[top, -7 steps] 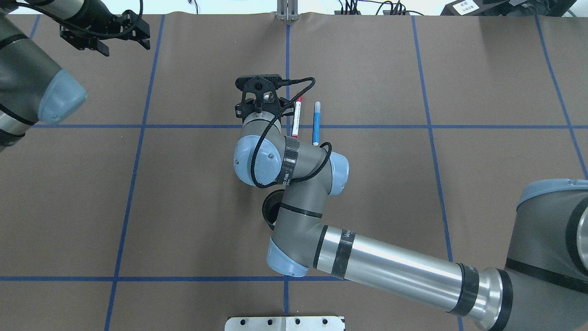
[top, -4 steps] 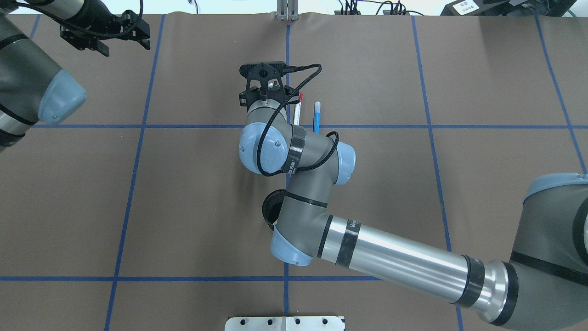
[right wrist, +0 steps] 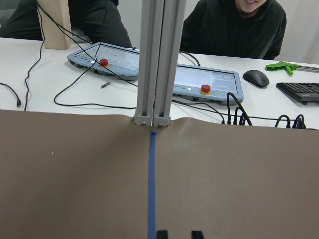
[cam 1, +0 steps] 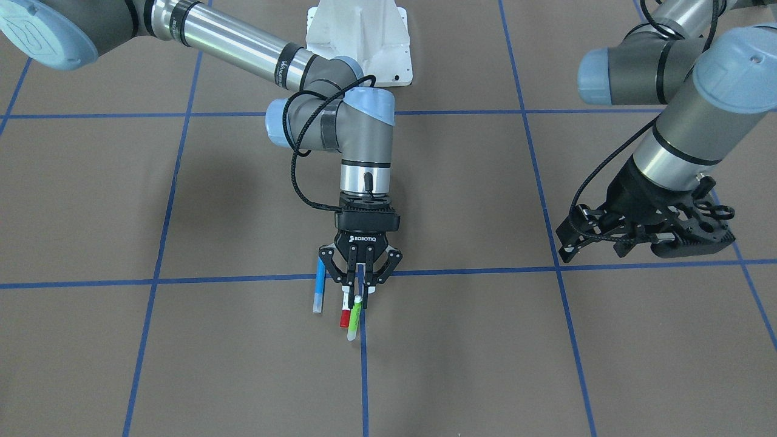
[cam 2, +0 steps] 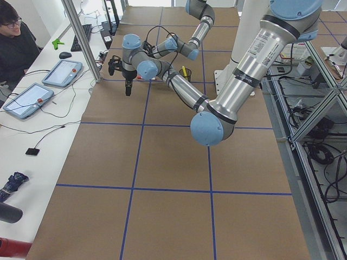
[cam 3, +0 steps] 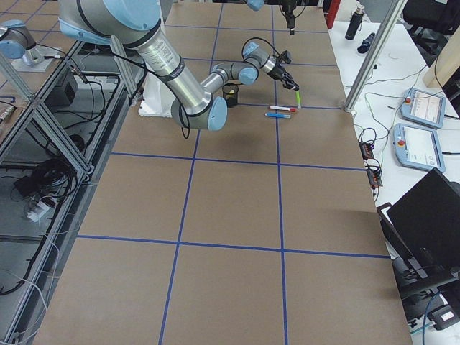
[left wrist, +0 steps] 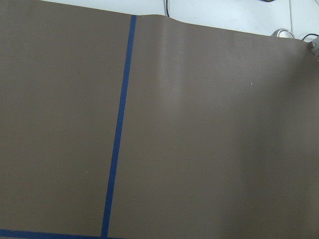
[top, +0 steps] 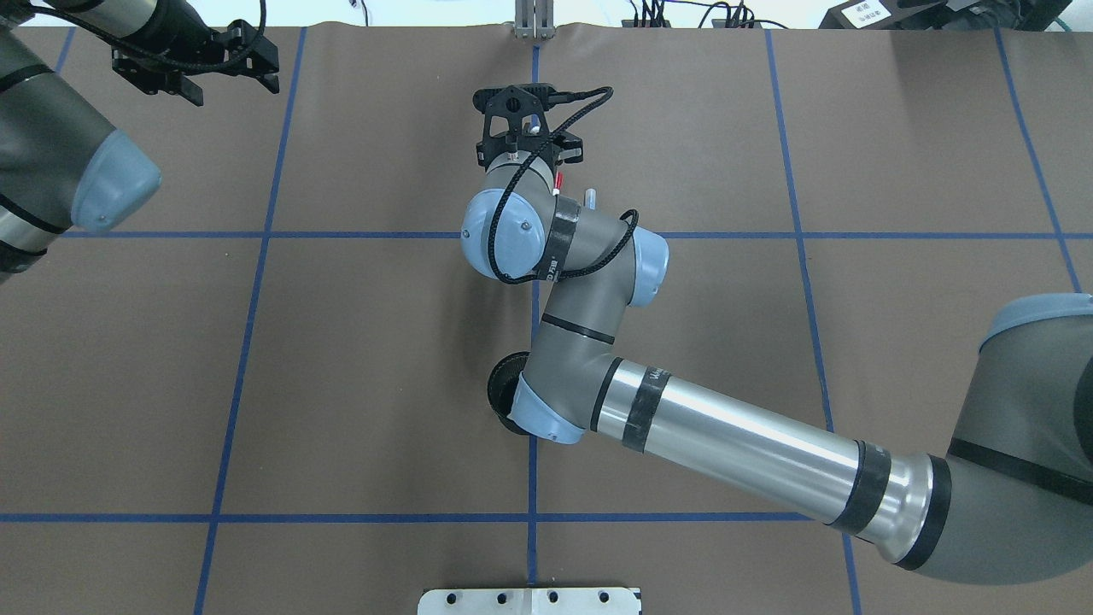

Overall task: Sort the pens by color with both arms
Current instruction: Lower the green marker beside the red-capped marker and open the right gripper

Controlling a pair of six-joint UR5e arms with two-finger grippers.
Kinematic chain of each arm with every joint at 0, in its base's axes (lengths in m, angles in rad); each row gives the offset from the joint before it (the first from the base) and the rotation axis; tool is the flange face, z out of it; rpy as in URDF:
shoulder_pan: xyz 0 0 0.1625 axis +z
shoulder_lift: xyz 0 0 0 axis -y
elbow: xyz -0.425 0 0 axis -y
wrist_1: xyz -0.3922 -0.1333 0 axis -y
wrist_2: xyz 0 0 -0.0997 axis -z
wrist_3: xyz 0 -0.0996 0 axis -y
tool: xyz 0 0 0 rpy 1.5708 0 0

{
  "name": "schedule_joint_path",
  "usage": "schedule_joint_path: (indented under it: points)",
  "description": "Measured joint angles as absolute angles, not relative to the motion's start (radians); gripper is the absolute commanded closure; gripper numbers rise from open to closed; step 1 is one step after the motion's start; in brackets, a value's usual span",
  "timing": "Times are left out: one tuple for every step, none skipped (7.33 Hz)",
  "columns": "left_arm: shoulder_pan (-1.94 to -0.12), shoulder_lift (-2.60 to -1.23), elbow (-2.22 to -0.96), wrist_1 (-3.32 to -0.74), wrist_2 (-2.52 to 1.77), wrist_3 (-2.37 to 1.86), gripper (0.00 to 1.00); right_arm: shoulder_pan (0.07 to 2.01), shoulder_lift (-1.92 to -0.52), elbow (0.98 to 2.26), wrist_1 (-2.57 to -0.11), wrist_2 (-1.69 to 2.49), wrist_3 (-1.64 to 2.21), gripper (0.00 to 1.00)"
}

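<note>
My right gripper (cam 1: 359, 284) hangs tilted well forward over the middle of the table, shut on a lime green pen (cam 1: 354, 317) that points down from its fingertips. On the paper beside it lie a blue pen (cam 1: 318, 292) and a white pen with a red cap (cam 1: 344, 317), side by side, partly hidden by the gripper. The side view shows the green pen (cam 3: 297, 97) above the red-capped pen (cam 3: 282, 109) and the blue pen (cam 3: 277, 115). A yellow pen (cam 2: 184, 71) stands in a black cup. My left gripper (top: 270, 68) hovers open and empty at the far left corner.
The black mesh cup (top: 502, 389) stands mid-table, half under my right forearm. Blue tape lines (top: 256, 234) divide the brown paper. A metal post (right wrist: 153, 59) rises at the far edge, with tablets (right wrist: 207, 82), cables and seated people behind it.
My right arm has reached farther from the robot's base and slightly to the right, carrying its gripper over the two lying pens. The left arm has not moved.
</note>
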State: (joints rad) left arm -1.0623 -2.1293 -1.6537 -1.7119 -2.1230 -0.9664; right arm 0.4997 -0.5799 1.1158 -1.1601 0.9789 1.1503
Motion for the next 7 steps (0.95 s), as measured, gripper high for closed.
schedule_joint_path:
  points:
    - [-1.063, -2.127, -1.654, -1.712, -2.123, -0.966, 0.00, 0.498, -0.568, 1.100, -1.160, 0.980, 1.150, 1.00]
    - [-1.063, -2.123, -1.654, -1.713, -2.124, -0.966, 0.00, 0.494, -0.561, 1.091, -1.160, 0.980, 1.150, 1.00]
    - [-1.063, -2.119, -1.655, -1.714, -2.124, -0.966, 0.00, 0.486, -0.558, 1.086, -1.160, 0.979, 1.150, 1.00]
    - [-1.063, -2.117, -1.655, -1.715, -2.125, -0.966, 0.00, 0.476, -0.558, 1.082, -1.160, 0.974, 1.150, 1.00]
    - [-1.063, -2.116, -1.655, -1.715, -2.125, -0.966, 0.00, 0.465, -0.557, 1.081, -1.160, 0.968, 1.150, 1.00]
    - [-1.063, -2.116, -1.655, -1.715, -2.125, -0.966, 0.00, 0.455, -0.557, 1.082, -1.160, 0.963, 1.151, 1.00]
    - [-1.063, -2.114, -1.655, -1.715, -2.125, -0.966, 0.00, 0.442, -0.559, 1.084, -1.160, 0.959, 1.152, 1.00]
